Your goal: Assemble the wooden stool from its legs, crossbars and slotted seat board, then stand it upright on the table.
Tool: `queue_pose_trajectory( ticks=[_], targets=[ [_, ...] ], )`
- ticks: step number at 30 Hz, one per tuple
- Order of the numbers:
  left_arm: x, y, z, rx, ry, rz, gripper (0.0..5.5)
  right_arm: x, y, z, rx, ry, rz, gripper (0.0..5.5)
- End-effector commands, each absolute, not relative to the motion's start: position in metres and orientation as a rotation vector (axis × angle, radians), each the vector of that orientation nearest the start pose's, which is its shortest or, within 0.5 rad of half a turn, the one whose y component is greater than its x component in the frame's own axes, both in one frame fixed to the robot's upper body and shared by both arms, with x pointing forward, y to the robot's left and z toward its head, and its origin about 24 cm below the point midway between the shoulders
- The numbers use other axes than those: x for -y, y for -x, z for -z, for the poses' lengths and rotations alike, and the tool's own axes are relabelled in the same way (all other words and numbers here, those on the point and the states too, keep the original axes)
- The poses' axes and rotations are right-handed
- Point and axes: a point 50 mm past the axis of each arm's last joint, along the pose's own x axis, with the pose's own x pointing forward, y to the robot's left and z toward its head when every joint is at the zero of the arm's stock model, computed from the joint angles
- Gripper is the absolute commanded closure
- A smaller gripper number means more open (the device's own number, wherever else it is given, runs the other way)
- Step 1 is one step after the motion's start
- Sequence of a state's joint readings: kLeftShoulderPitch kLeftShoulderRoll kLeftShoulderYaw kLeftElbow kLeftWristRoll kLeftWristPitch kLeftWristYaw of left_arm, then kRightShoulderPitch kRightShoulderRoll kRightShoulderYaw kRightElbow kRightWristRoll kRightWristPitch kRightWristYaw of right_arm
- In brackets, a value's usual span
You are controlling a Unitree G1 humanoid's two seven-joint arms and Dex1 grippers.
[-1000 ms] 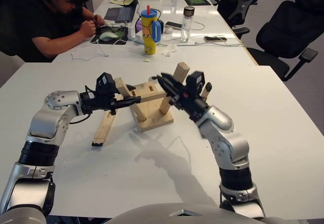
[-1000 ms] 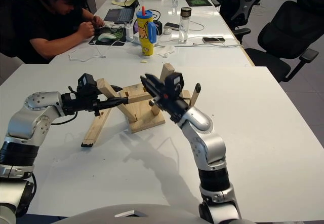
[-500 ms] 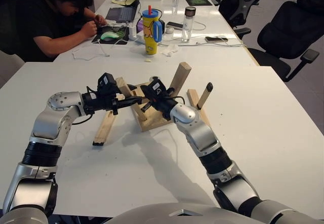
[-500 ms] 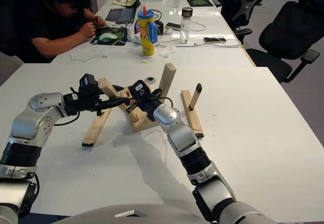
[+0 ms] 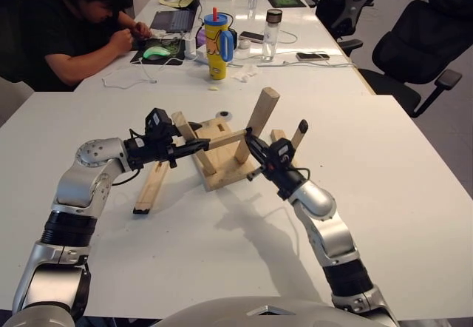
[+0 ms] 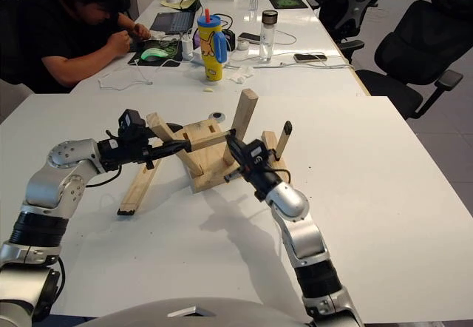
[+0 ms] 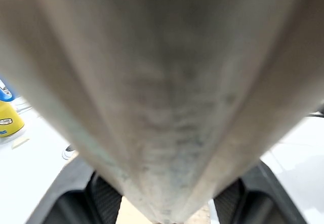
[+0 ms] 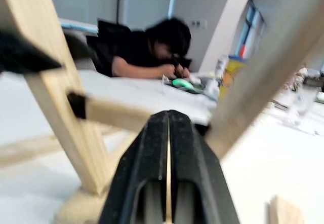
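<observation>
1. Left eye view: seat board [image 5: 222,173] lies flat near the middle of the white table [image 5: 414,179], with two legs standing up from it.
2. Tall leg [image 5: 261,114] rises tilted at the board's right side; short leg [image 5: 181,125] slants up at its left.
3. Crossbar [image 5: 226,139] runs nearly level between these legs. The left gripper [image 5: 194,148] pinches the short leg, the wood squeezed between the pads [image 7: 104,198].
4. Right gripper [image 8: 168,117], fingers pressed together and empty, sits just beside the tall leg's lower part, near the crossbar's right end.
5. Loose leg [image 5: 153,186] lies flat left of the board; a dark-tipped piece [image 5: 298,135] tilts up at its right.
</observation>
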State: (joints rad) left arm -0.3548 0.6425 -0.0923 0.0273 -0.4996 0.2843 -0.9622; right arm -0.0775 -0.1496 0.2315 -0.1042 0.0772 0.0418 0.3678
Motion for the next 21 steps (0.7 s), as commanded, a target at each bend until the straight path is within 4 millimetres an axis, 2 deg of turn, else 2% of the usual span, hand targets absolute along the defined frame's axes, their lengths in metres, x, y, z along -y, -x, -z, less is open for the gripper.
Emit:
queue_pose_trajectory(
  ticks=[1,2,3,7,10,12,15,17,18,21],
  targets=[
    [-0.192,-0.268,-0.073,-0.371,-0.083,1.083,3.42,0.087,-0.26,-0.05,-0.03,0.133,-0.656,5.48],
    [-0.191,-0.27,-0.075,-0.363,-0.081,1.083,3.42,0.083,-0.26,-0.047,-0.037,0.13,-0.668,5.48],
    [-0.191,-0.272,-0.077,-0.355,-0.077,1.078,3.07,0.08,-0.26,-0.044,-0.052,0.125,-0.681,5.5],
    [-0.193,-0.277,-0.081,-0.34,-0.056,1.051,2.59,0.067,-0.259,-0.03,-0.145,0.142,-0.744,5.5],
    [-0.197,-0.279,-0.084,-0.324,-0.024,1.022,2.11,0.067,-0.255,-0.015,-0.266,0.119,-0.76,5.5],
    [-0.208,-0.276,-0.088,-0.32,-0.025,1.004,1.79,0.07,-0.251,-0.004,-0.346,0.153,-0.765,5.5],
    [-0.234,-0.265,-0.099,-0.328,-0.063,0.968,1.4,0.072,-0.246,0.004,-0.43,0.197,-0.775,5.5],
    [-0.248,-0.259,-0.117,-0.295,-0.034,0.955,1.4,0.073,-0.245,0.008,-0.47,0.206,-0.78,5.5],
    [-0.252,-0.257,-0.133,-0.257,0.023,0.962,1.54,0.074,-0.244,0.009,-0.479,0.207,-0.776,5.5],
    [-0.256,-0.259,-0.198,-0.001,0.207,0.998,1.98,0.076,-0.244,0.012,-0.503,0.19,-0.748,5.5]
  ],
)
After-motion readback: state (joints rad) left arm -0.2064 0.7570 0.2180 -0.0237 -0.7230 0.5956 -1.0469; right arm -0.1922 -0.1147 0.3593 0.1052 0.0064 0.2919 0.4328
